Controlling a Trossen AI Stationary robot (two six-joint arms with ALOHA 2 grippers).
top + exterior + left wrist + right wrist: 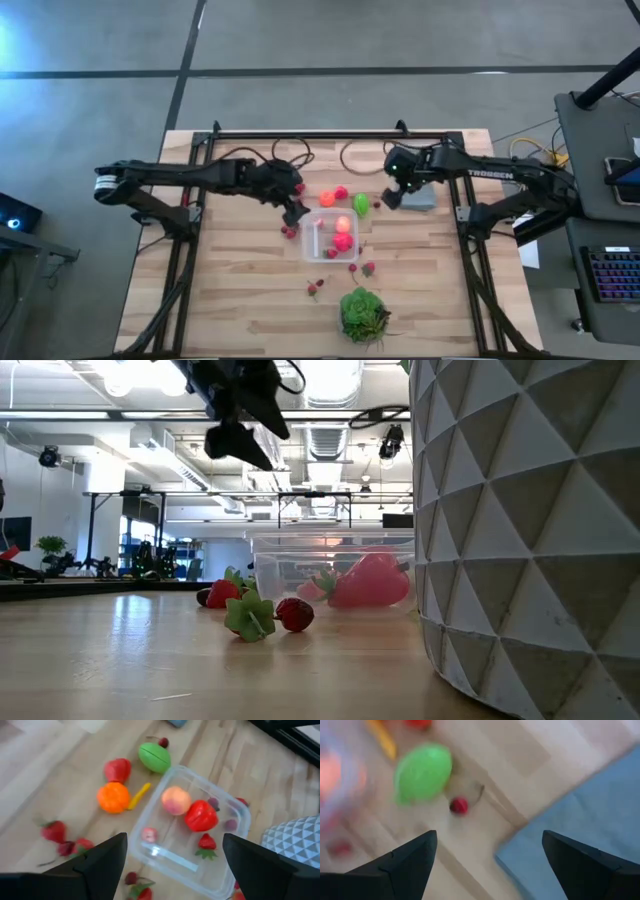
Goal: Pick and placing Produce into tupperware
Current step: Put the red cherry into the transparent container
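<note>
My left fingers (pixel 172 865) spread wide, empty, above tupperware (pixel 150 851) mid-desk. Right fingers (pixel 487 865) wide, empty, right of lime piece (pixel 422 772): light, hard, slippery; pinch across middle.

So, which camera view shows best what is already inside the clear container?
The left wrist view: it looks down into the clear container, showing a peach-coloured ball, a red pepper-like piece and a strawberry. The high view shows it small, contents merged. The low view sees only its side. The right wrist view shows at most a blur.
</note>
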